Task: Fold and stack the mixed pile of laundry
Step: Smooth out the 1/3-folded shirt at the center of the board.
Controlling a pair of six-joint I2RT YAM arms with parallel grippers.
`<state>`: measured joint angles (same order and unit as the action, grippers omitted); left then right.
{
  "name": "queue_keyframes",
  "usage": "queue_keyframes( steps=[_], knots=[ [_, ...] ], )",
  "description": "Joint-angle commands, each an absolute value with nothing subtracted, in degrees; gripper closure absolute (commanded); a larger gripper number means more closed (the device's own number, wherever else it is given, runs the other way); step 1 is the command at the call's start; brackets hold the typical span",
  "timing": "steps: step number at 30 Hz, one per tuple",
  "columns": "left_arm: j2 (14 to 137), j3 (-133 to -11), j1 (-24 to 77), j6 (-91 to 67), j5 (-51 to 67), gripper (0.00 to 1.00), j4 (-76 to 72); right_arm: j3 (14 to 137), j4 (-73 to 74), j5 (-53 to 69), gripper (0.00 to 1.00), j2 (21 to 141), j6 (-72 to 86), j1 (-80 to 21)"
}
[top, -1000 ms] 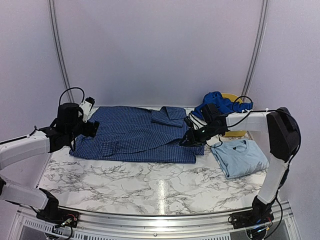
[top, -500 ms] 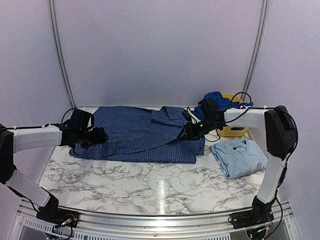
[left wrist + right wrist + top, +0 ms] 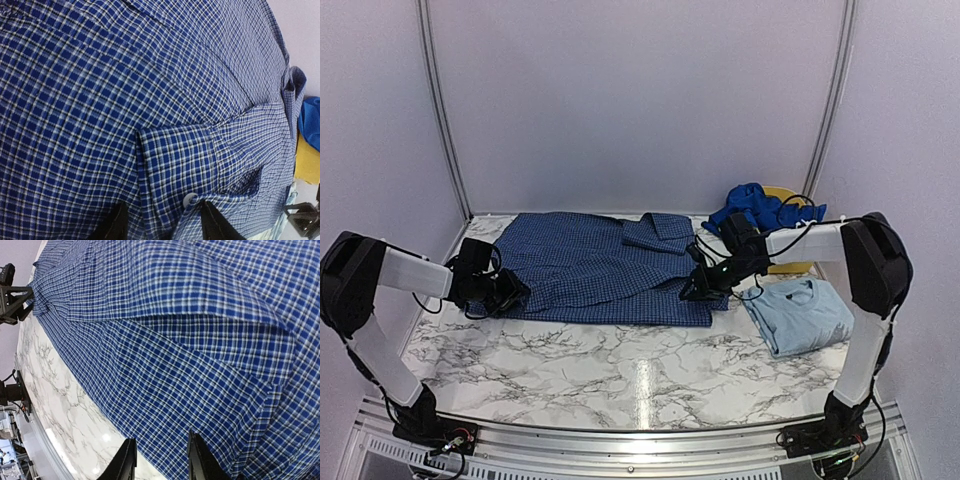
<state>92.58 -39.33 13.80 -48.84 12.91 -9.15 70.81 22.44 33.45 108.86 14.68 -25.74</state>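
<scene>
The navy-and-white check shirt (image 3: 590,268) lies spread flat across the back of the table. My left gripper (image 3: 515,292) is low at its left side. In the left wrist view the gripper (image 3: 162,225) stands open, and the cuff (image 3: 175,165) with its white button (image 3: 189,200) lies between the fingers; the cloth puckers by the right finger. My right gripper (image 3: 692,290) is at the shirt's near right corner. It is open (image 3: 162,462), straddling the hem (image 3: 165,440). The pale blue T-shirt (image 3: 800,312) lies folded at the right. The royal-blue piece (image 3: 755,205) is heaped at the back right.
A yellow basket (image 3: 792,266) stands behind the folded T-shirt, under the royal-blue heap. Bare marble tabletop (image 3: 620,365) runs along the near side. White walls and two metal poles close off the back. The table's metal front rail (image 3: 640,440) carries both arm bases.
My left gripper has dropped from above the shirt's left edge down onto the cuff, and its jaws have narrowed. My right gripper has shifted slightly toward the near hem.
</scene>
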Motion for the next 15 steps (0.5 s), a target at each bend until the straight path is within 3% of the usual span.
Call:
queue_keyframes(
  steps=[1, 5, 11, 15],
  knots=[
    [95.5, -42.3, 13.4, -49.7, 14.9, 0.53, -12.1, 68.8, 21.6, 32.4, 0.69, 110.2, 13.5, -25.3],
    [96.9, -44.4, 13.1, -49.4, 15.3, 0.67, -12.2, 67.4, 21.7, 31.4, 0.69, 111.3, 13.3, -25.2],
    [95.2, -47.5, 12.6, -46.0, 12.5, 1.0, -7.4, 66.9, 22.8, 30.0, 0.71, 112.1, 13.2, -24.8],
    [93.7, -51.7, 12.6, -39.2, 6.8, 1.0, 1.7, 66.6, 23.6, 29.3, 0.71, 112.3, 13.1, -24.2]
  ],
)
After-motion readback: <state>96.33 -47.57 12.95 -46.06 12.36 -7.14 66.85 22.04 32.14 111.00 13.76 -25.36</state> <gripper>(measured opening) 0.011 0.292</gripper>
